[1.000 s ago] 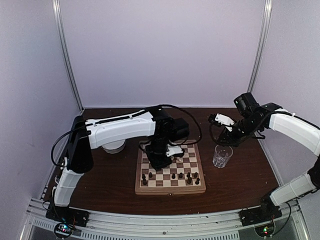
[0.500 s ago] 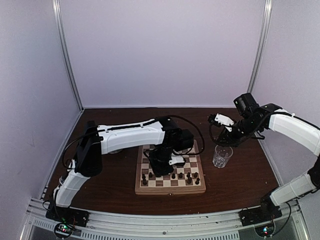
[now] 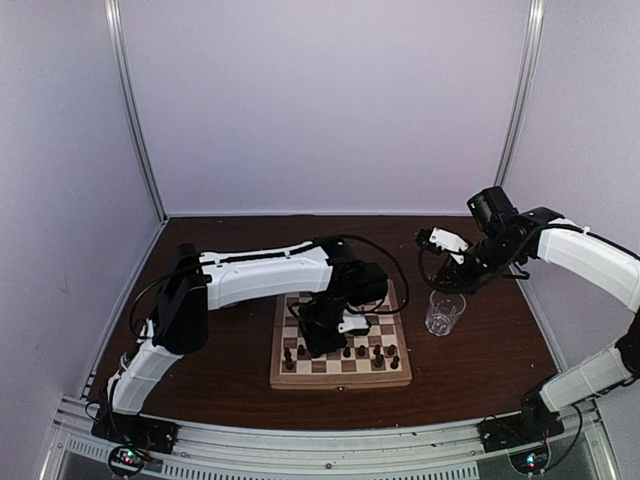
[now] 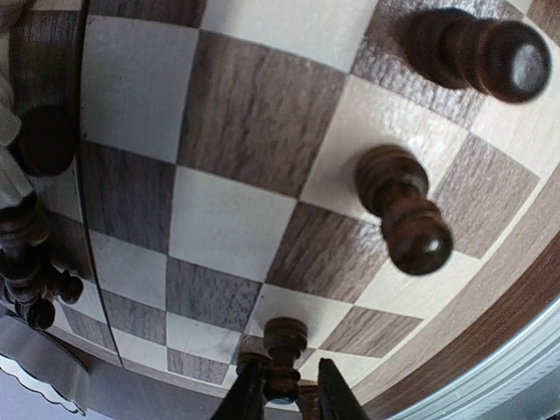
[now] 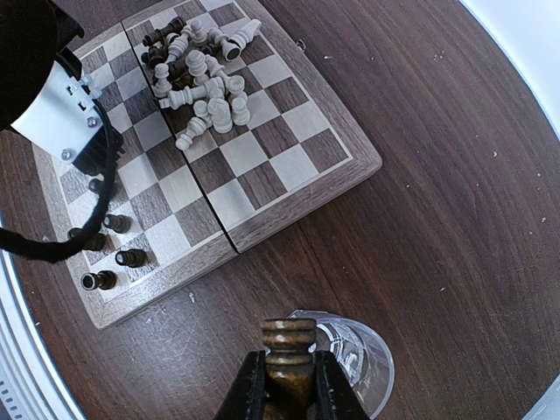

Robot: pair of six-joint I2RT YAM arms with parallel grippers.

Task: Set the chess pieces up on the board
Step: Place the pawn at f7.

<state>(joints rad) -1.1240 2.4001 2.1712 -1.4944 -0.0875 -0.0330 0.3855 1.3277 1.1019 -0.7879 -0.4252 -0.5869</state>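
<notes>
The board (image 3: 340,381) lies mid-table, also showing in the right wrist view (image 5: 289,166) and filling the left wrist view (image 4: 236,219). Several dark chess pieces (image 3: 347,351) stand in its near rows. A pile of cream and dark pieces (image 5: 201,83) lies at its far end. My left gripper (image 3: 322,345) hangs low over the near rows, and in its wrist view (image 4: 289,374) it is open around a dark piece (image 4: 284,346) whose base is at a cream square. My right gripper (image 3: 432,240) is raised right of the board, and in its wrist view (image 5: 289,360) it is shut on another dark piece (image 5: 289,337).
A clear drinking glass (image 3: 445,312) stands on the brown table right of the board, directly under my right gripper (image 5: 354,367). Two dark pawns (image 4: 402,210) stand close to my left fingers. The left arm's cable (image 5: 52,245) loops over the board's far right corner.
My left gripper has moved from the middle of the board toward the near rows and lower. The right arm has not moved.
</notes>
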